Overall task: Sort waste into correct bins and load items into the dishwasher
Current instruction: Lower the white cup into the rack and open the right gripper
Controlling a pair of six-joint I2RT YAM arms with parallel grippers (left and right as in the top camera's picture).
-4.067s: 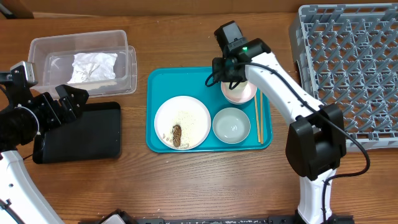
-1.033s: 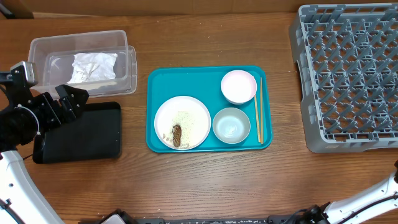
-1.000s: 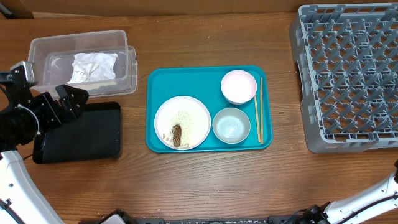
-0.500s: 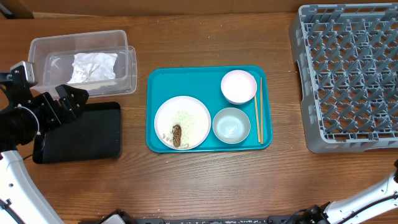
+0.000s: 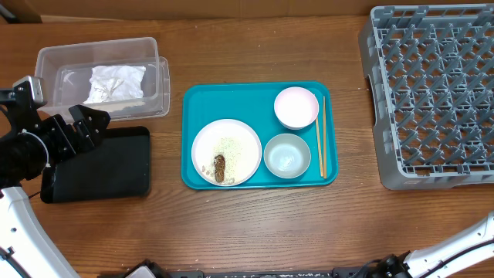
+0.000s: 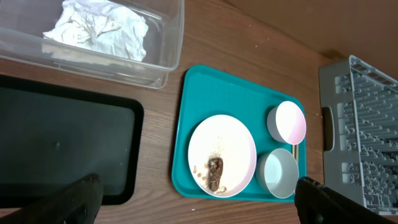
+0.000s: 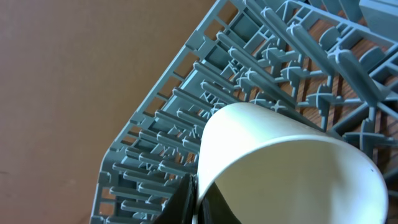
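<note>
Cup (image 7: 280, 168) clamped in my right fingers (image 7: 184, 202) over the rack (image 7: 180, 118) shows only wrist-side; left fingers (image 5: 86, 123) apart, nine o'clock.

Wood table (image 5: 255, 224), mid-brown, grain runs left-right, fills nearly the whole overhead view. Corner of a cardboard-coloured box (image 5: 17, 9) at the top left edge. Light is even and soft, shadows short and faint. Left wrist view shows the same tabletop. Right wrist view: flat matte brown surface (image 7: 68, 81) across the left half, can't tell if wall or board.
</note>
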